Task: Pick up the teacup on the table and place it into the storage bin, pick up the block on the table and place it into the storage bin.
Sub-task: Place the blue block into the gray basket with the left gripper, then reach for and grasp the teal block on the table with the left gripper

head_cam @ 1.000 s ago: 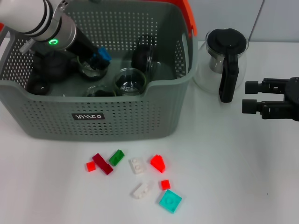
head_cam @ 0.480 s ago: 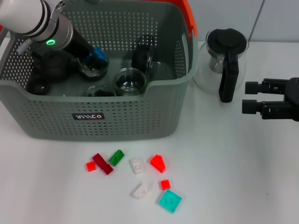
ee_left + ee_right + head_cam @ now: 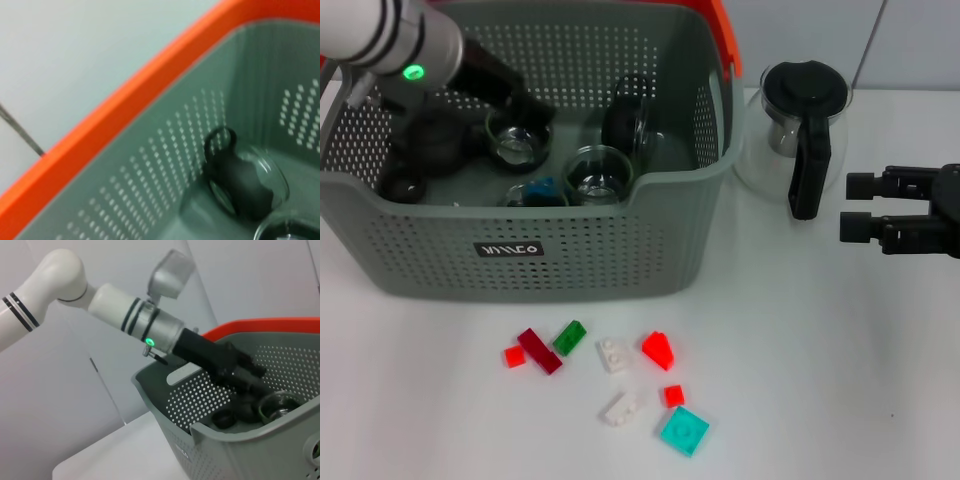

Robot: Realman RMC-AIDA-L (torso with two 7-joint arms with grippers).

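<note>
Left gripper (image 3: 525, 105) inside the storage bin (image 3: 650, 250); fingers released, empty. Blue block (image 3: 542, 188) lies on the bin floor just below them among glass teacups (image 3: 598, 172), likely dropped. Right gripper (image 3: 865, 212) parked beside the teapot (image 3: 800, 130), fingers apart, empty.

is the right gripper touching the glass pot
Apart. The head view shows bare white table between the right gripper and the glass pot.
</note>
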